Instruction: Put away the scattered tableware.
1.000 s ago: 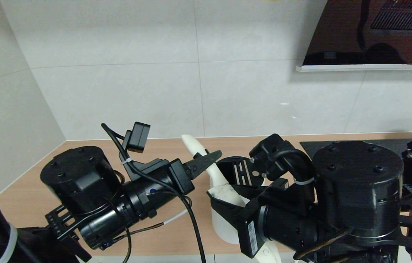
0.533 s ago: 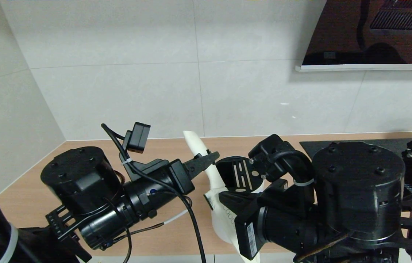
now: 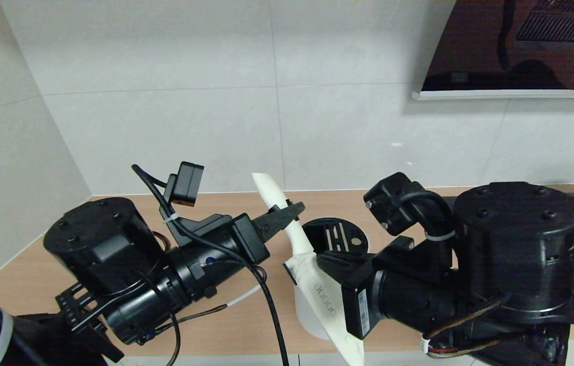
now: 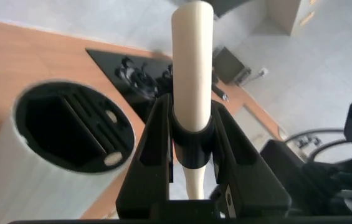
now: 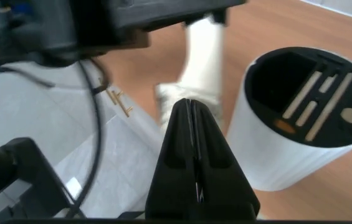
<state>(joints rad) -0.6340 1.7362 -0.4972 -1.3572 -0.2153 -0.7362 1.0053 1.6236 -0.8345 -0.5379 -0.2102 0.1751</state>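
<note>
From my seat I see a light wooden counter (image 3: 220, 330) running back to a tiled wall (image 3: 164, 127). A white round holder (image 3: 309, 315) stands upright on it near the front edge (black insert on top, slotted). A black cooktop (image 4: 110, 62) sits on the counter to the holder's right.

Bright, even light; hood (image 3: 515, 51) glossy with reflections; soft shadow beneath it.
</note>
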